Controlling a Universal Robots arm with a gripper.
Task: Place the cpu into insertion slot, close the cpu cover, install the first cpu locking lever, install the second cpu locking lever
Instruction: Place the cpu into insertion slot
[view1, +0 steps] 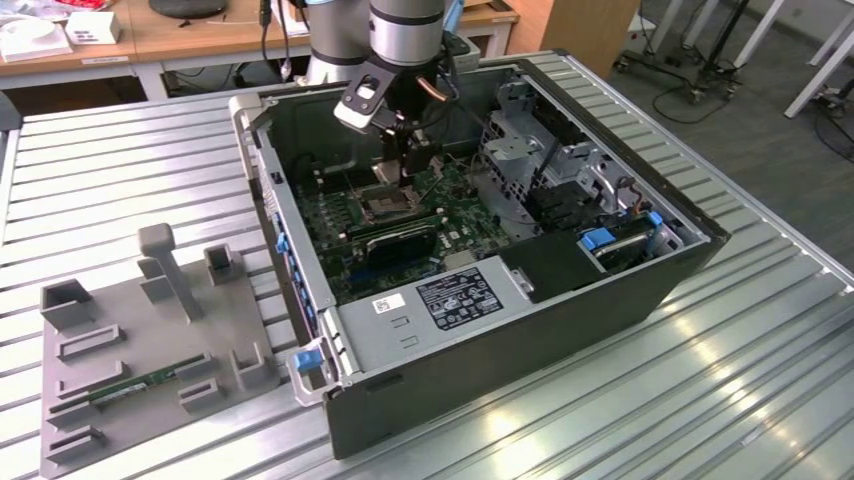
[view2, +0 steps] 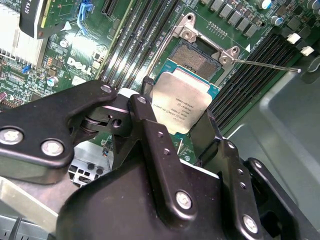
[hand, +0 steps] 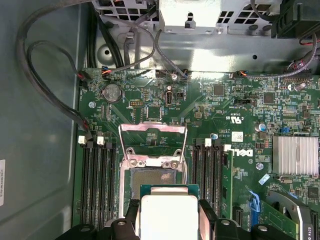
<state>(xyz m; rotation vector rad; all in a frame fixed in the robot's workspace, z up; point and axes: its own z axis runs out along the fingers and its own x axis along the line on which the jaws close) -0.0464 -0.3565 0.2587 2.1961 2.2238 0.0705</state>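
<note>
Pincer (view2: 177, 105) clamped on cpu (view2: 184, 95) edges — chip over bare insertion slot (view2: 196, 57); cpu cover (hand: 153, 127) stands open.

Tan cpu (hand: 169, 215) abv insertion slot (hand: 150, 177), cpu cover (hand: 152, 128) open.

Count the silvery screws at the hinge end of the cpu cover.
2. One screw sits at one corner of the hinge edge of the raised cpu cover, the other screw at the opposite corner, beside the insertion slot. None looks hidden.
</note>
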